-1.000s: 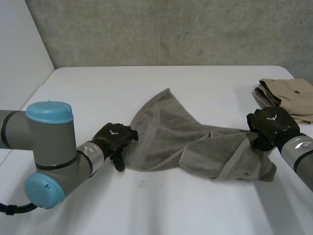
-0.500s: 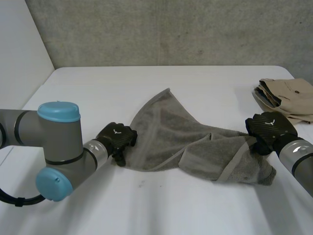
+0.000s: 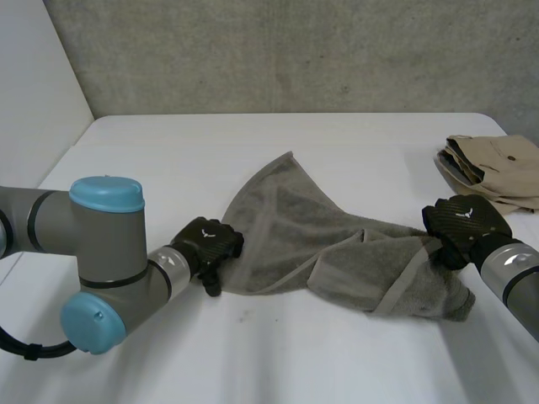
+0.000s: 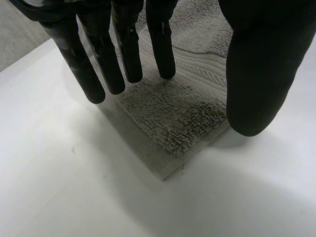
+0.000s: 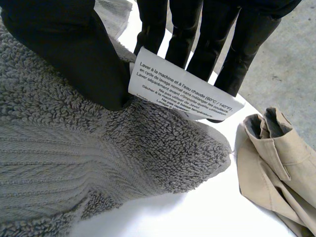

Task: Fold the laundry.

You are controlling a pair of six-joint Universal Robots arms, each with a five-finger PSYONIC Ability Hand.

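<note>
While the left hand [image 3: 210, 246] hangs spread over the near-left corner of the grey towel [image 3: 337, 244], its straight fingers [image 4: 128, 49] and thumb [image 4: 256, 74] apart with nothing caught between them, the main risk is that it closes on too little. The corner lies flat on the white table [image 3: 253, 370], so a pinch that takes only the hem, or scrapes the tabletop, would likely let the cloth slip once lifted. The right hand [image 3: 461, 223] is at the towel's right end, thumb pressed into the pile beside the white care label [image 5: 182, 91] and fingers on the other side, so it appears clamped on that bunched edge. If the hold is mostly on the label, a pull could drag it free. The towel lies crumpled across the middle of the table, its right part doubled over itself, so an uneven stretch may set in a twist. A folded beige garment [image 3: 497, 164] sits near the right hand, and a wide swing could knock it.
</note>
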